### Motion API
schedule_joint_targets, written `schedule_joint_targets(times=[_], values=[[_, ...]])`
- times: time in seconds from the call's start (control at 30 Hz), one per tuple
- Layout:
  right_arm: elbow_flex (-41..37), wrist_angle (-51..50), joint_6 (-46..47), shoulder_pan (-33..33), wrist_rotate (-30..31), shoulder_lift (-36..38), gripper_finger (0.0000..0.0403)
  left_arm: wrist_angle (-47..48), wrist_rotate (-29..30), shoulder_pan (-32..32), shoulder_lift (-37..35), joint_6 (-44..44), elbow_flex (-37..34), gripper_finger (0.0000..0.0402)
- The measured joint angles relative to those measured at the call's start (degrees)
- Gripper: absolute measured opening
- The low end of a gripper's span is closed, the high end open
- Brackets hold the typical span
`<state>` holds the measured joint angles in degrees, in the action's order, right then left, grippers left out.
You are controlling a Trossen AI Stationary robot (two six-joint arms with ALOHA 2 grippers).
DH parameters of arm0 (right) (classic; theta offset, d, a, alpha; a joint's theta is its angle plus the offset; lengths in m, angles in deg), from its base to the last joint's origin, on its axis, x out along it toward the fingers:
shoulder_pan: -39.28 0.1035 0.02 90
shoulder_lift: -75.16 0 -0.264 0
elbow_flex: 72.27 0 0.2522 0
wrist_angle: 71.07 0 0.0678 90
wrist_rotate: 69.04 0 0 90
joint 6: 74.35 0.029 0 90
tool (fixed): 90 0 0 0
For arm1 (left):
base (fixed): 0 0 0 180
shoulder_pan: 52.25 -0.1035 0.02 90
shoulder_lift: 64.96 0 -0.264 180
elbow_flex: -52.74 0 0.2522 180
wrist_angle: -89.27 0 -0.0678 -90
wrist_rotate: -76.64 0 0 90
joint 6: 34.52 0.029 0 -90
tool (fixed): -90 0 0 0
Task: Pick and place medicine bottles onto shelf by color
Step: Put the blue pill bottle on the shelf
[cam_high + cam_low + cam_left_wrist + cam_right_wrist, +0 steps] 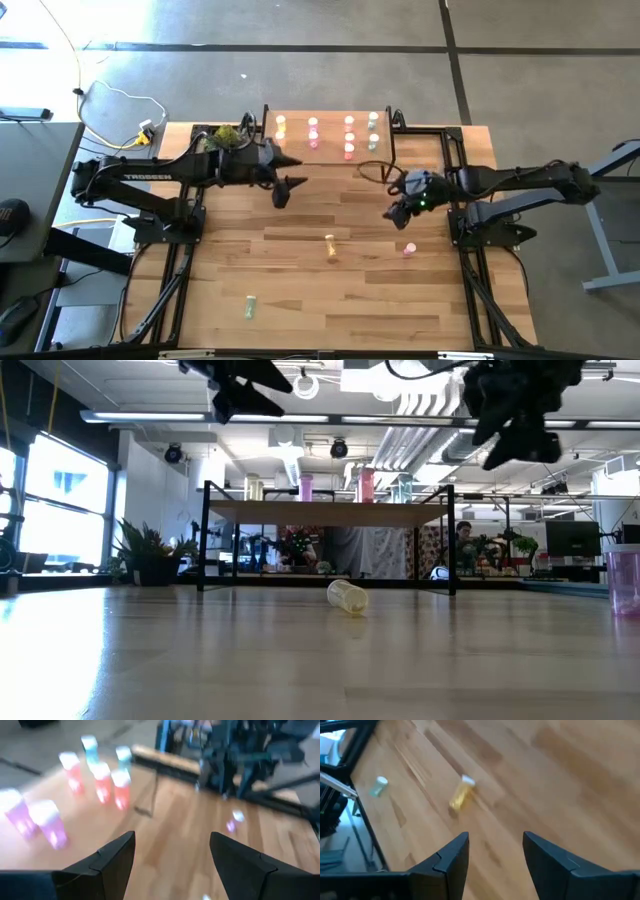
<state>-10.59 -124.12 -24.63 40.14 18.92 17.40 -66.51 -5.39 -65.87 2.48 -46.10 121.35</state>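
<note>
two dark arms (150, 178), white "trossen" lettering

Shelf: you have the shelf (330, 118) at the table's far edge, midway between the two arms, with several bottles (349, 137) standing on it in rows.
Lying bottle: a loose bottle (330, 246) lies on its side on the tabletop (300, 290), in front of the shelf, near the middle.
Right bottle: another bottle (409, 249) stands to its right, close to the right arm's base.
Near bottle: a third bottle (249, 306) lies towards the near edge, left of centre.
Left gripper: your left gripper (290, 176) hangs above the table just in front of the shelf's left end.
Right gripper: your right gripper (397, 211) hangs in front of the shelf's right end, behind the right bottle.
</note>
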Motion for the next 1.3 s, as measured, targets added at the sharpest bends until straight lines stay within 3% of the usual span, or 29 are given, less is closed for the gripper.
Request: schedule_joint_targets(times=[0.33, 0.57, 0.87, 1.3], values=[[0.0, -6.4, 24.13, 14.12, 4.36, 0.0, 0.0177, 16.29, 0.88, 12.78, -1.2, -12.49, -0.02, 0.0245], [0.0, -11.81, 31.49, 18.63, 6.99, 0.0, 0.0177, 25.03, 2.97, 22.22, -1.2, -30.6, 0.0, 0.0245], [0.0, -11.96, 30.79, 17.28, 13.37, -0.02, 0.0177, 33.58, 3.98, 35.04, -1.16, -55.68, 0.0, 0.0245], [0.0, -8.43, 24.23, 14.01, 13.32, -0.02, 0.0177, 32.88, 6.01, 47.04, 5.08, -86.54, 0.0, 0.0245]])
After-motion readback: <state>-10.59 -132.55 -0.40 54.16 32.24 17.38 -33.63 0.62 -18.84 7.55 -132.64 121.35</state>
